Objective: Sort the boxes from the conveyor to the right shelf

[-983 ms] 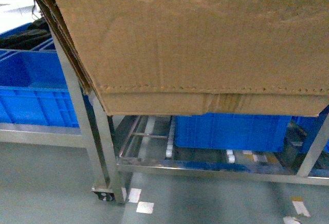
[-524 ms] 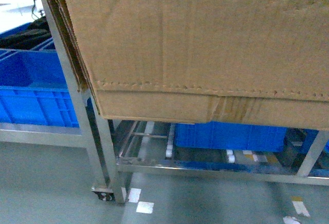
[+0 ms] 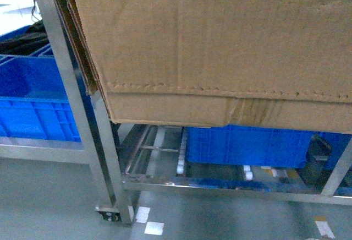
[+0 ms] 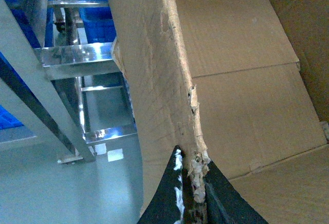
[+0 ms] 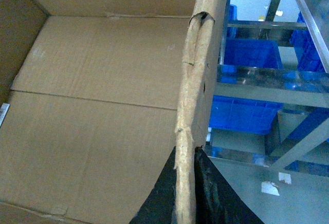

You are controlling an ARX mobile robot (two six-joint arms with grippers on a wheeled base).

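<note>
A large brown cardboard box (image 3: 220, 47) fills the upper head view, held off the floor in front of the steel shelf (image 3: 99, 141). My left gripper (image 4: 191, 183) is shut on the box's ragged left wall (image 4: 154, 80), one black finger on each side. At the other side my right gripper (image 5: 187, 178) is shut on the right wall (image 5: 198, 80) the same way. Both wrist views look into the box, which holds nothing. The grippers do not show in the head view. The conveyor is out of view.
Blue crates sit on the shelf: one on the low tier (image 3: 247, 146) under the box, another to the left (image 3: 33, 102). A steel post (image 3: 71, 97) with a caster (image 3: 110, 215) stands just left of the box. The grey floor (image 3: 55, 196) has white tape marks.
The box has risen slightly in the head view and its left edge has shifted right, nearer the shelf post. Both grippers keep their hold.
</note>
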